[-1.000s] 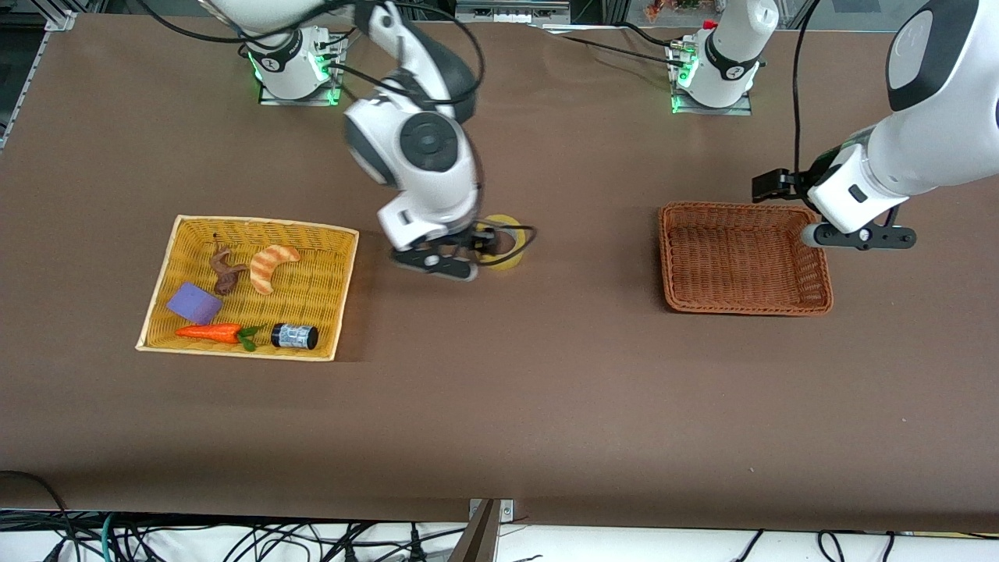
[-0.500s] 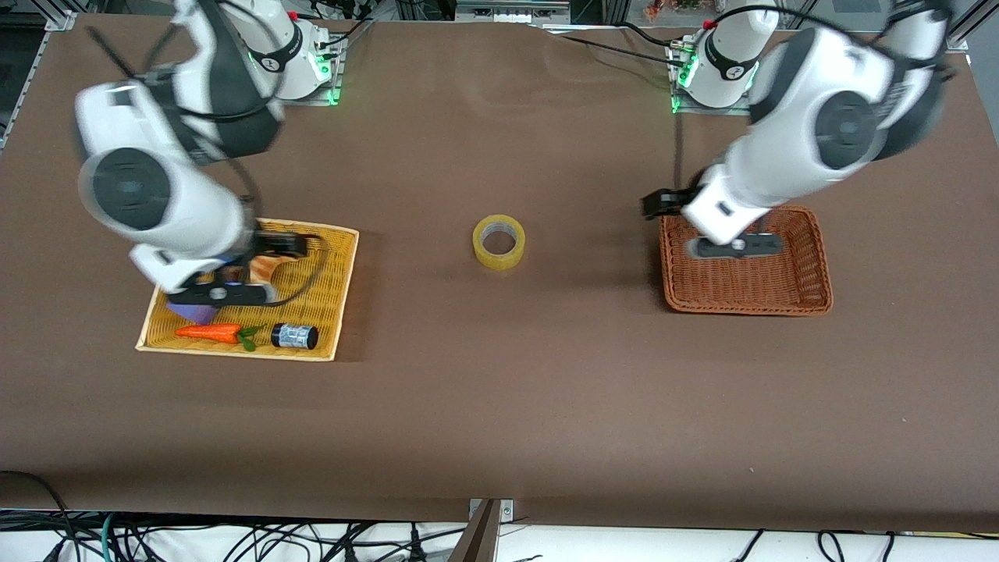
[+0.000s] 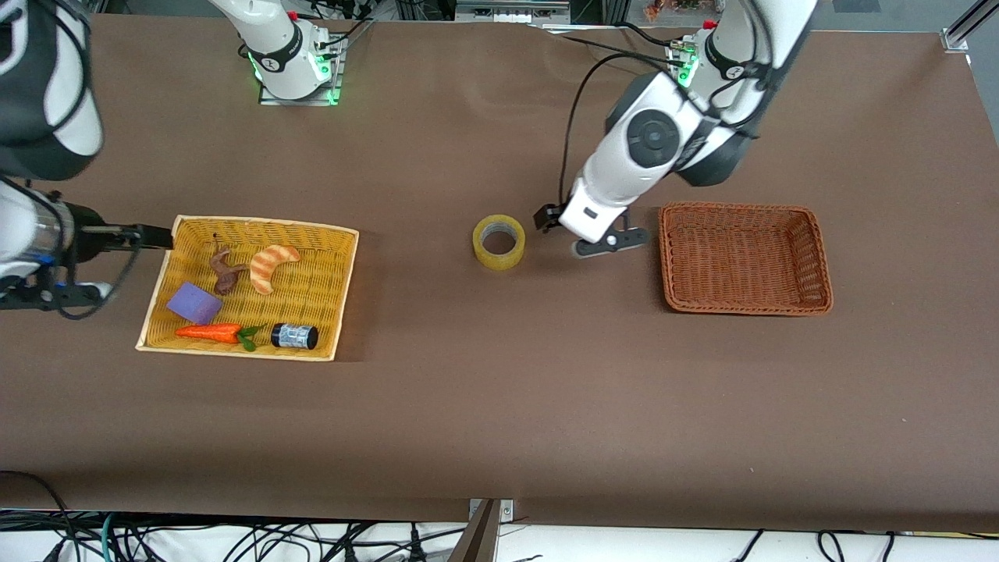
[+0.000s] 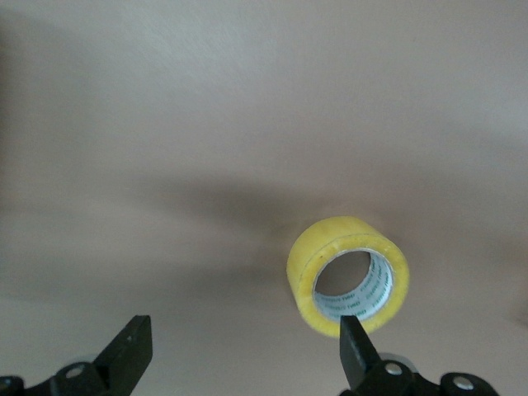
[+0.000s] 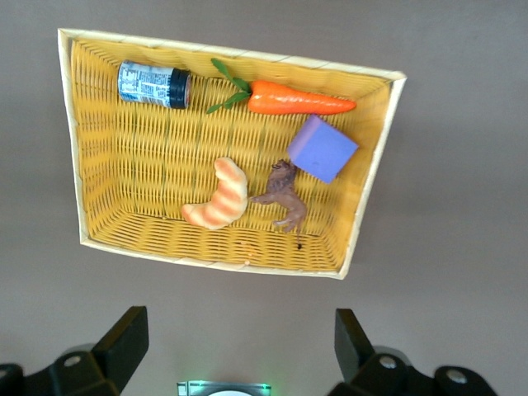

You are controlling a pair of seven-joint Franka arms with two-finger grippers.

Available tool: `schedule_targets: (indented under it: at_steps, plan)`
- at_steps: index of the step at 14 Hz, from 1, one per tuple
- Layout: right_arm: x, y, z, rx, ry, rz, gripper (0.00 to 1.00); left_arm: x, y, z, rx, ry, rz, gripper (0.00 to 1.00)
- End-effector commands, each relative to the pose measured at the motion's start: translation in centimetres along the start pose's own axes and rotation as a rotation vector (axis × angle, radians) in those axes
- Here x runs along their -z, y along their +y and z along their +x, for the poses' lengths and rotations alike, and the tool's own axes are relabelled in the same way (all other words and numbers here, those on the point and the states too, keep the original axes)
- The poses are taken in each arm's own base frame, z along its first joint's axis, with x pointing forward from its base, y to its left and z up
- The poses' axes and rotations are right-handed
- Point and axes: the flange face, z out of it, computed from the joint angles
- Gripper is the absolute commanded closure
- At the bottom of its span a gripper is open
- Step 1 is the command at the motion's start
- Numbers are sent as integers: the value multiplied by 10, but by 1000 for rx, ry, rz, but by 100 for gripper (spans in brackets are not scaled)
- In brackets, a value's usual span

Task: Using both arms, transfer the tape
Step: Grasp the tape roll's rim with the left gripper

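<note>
The tape [image 3: 499,242], a yellowish roll with a grey-white core, lies flat on the brown table midway between the two baskets. My left gripper [image 3: 609,244] is open and empty, low over the table between the tape and the brown basket [image 3: 667,261]. In the left wrist view the tape [image 4: 348,276] lies just ahead of one fingertip [image 4: 356,351], and my left gripper [image 4: 243,363] holds nothing. My right gripper [image 3: 48,296] is open and empty, up over the right arm's end of the table beside the yellow basket [image 3: 257,226]. It is also open in the right wrist view [image 5: 239,355].
The yellow basket [image 5: 76,165] holds a croissant [image 3: 271,265], a brown figure [image 3: 225,272], a purple block [image 3: 193,303], a carrot [image 3: 211,332] and a black-capped bottle [image 3: 295,336]. The brown basket has nothing in it.
My right gripper swung away past the yellow basket. My left gripper moved from over the brown basket to beside the tape. The tape has stayed put.
</note>
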Motion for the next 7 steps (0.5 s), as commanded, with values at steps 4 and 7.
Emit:
schedule_targets:
  at_steps: [4,7]
  plan:
    - [46,47,-83,-55,181,88,0,-95,38,-32,47,23,50,0]
    - [51,53,-94,-59,177,44,0,-114,54,-39,73,10,45,0]
